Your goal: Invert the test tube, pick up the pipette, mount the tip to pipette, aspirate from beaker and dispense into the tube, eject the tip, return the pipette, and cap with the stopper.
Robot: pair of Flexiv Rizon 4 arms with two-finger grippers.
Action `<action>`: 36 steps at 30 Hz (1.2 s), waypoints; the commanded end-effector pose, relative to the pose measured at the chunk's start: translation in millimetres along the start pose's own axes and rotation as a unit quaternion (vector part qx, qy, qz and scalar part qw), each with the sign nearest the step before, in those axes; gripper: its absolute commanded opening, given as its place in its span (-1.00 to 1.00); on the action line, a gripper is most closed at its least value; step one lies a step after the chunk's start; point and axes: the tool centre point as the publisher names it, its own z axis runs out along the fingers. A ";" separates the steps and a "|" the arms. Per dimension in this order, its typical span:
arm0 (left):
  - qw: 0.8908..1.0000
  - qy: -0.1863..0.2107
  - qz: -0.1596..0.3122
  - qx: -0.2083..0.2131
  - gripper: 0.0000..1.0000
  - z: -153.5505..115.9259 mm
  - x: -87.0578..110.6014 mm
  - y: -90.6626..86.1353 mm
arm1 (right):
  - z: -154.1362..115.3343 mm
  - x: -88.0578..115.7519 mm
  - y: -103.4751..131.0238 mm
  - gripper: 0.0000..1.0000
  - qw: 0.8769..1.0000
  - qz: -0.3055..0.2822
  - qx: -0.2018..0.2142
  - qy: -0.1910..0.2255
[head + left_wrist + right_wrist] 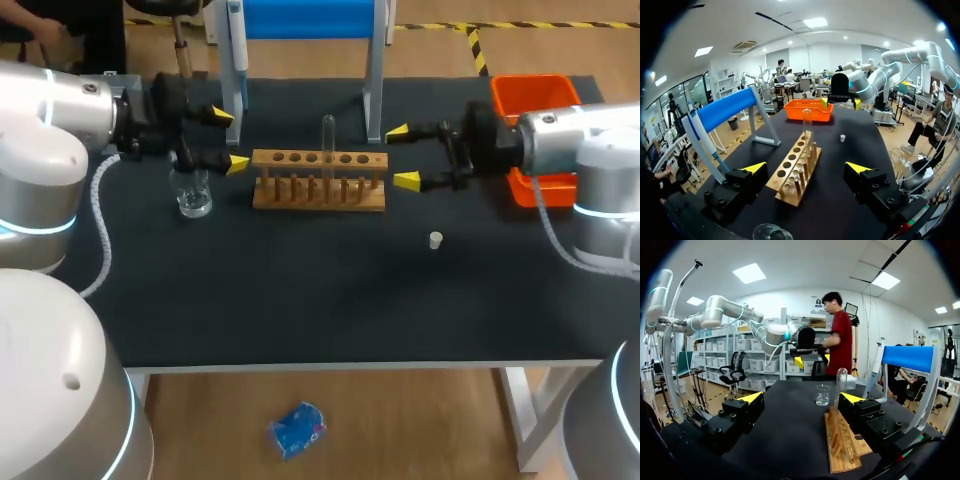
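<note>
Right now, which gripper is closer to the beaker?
The left gripper, just by the beaker; the right gripper is past the far end of the rack.

A wooden rack (318, 182) with a row of holes along its top stands on the black table (300, 300), toward the far side. Just behind it rises a stand (305, 18) with a blue top bar on two pale legs. An orange bin (533, 98) sits at the far right corner, partly hidden.
</note>
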 end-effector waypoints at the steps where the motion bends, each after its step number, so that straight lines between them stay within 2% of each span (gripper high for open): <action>1: 1.000 0.007 0.000 -0.003 1.00 4.7 -6.7 -0.6 | 14.9 -19.8 -8.7 1.00 1.000 -0.001 -0.006 0.014; 10: 1.000 0.007 0.000 -0.003 1.00 4.7 -6.7 -0.6 | 42.0 -41.7 -10.4 1.00 0.999 -0.001 -0.009 0.031; 28: 1.000 0.007 0.000 -0.003 1.00 4.7 -6.7 -0.6 | 94.4 -66.1 -9.9 1.00 0.999 -0.009 -0.019 0.047; 29: 1.000 0.007 0.000 -0.003 1.00 4.7 -6.7 -0.6 | 96.8 -67.1 -9.8 0.96 0.999 -0.010 -0.020 0.048; 31: 1.000 0.007 0.000 -0.003 1.00 4.7 -6.7 -0.6 | 101.1 -68.8 -9.5 0.46 0.999 -0.011 -0.019 0.048; 34: 1.000 0.007 0.000 -0.003 1.00 4.7 -6.7 -0.6 | 103.7 -69.2 -8.9 0.23 0.999 -0.013 -0.019 0.049; 35: 1.000 0.007 0.000 -0.003 1.00 4.7 -6.7 -0.6 | 103.9 -69.2 -8.9 -0.01 0.999 -0.013 -0.020 0.048; 36: 1.000 0.007 0.000 -0.003 1.00 4.7 -6.7 -0.6 | 104.0 -69.2 -9.0 -0.07 0.999 -0.013 -0.021 0.048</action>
